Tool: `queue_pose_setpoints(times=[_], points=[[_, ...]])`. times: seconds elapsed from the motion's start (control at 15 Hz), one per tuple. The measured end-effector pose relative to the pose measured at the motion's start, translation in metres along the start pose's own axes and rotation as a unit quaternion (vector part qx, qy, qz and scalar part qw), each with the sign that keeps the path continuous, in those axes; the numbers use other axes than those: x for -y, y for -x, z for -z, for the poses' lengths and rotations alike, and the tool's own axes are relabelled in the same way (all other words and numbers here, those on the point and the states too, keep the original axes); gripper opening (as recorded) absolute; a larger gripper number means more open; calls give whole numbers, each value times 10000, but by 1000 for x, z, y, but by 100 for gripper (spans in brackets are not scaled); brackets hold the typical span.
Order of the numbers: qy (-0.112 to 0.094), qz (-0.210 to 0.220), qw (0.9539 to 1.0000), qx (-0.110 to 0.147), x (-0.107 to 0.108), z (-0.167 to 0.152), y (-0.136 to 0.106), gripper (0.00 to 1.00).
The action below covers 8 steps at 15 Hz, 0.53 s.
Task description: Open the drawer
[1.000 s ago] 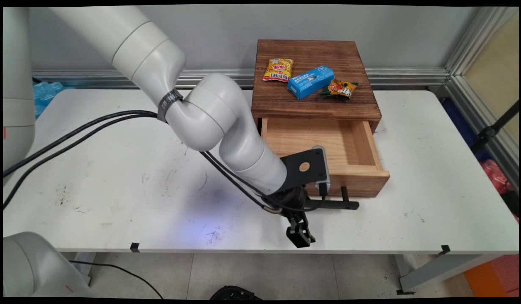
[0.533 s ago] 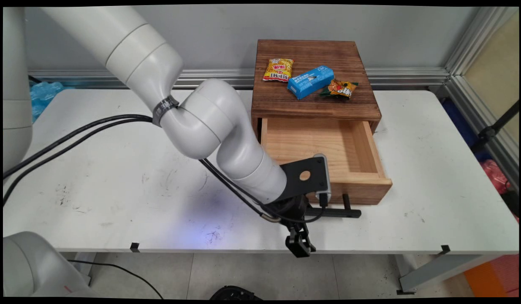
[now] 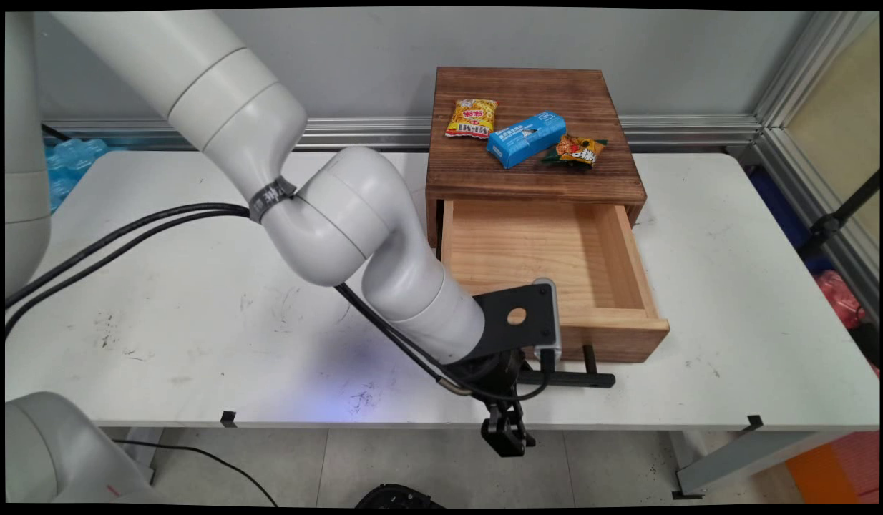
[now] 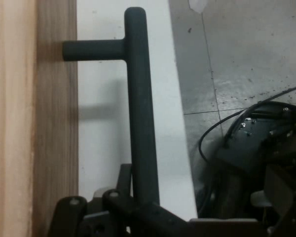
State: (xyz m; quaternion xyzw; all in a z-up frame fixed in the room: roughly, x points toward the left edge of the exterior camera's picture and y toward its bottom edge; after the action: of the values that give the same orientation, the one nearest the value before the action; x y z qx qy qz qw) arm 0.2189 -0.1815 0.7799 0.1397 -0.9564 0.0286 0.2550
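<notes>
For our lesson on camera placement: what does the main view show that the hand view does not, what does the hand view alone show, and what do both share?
Main view only: the wooden box's top with a yellow snack packet, blue packet and orange packet, and the empty inside of the open drawer. Hand view only: the jaws closed round the handle, and black gear on the floor. Both: the black drawer handle, the drawer front, and the white table.

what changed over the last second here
The drawer slid further out of the wooden box toward the table's near edge, drawn by its black handle, with the tool shut on that handle throughout and the arm backing away toward the near side. The three snack packets on the box top and the box itself stayed put.
</notes>
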Motion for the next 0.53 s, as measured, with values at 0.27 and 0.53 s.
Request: queue_pose_setpoints(times=[0.27, 0.53], points=[[38, -42, 10000, -14, -6, 0, 0, 100], [74, -75, 9999, -26, -12, -1, 0, 100]])
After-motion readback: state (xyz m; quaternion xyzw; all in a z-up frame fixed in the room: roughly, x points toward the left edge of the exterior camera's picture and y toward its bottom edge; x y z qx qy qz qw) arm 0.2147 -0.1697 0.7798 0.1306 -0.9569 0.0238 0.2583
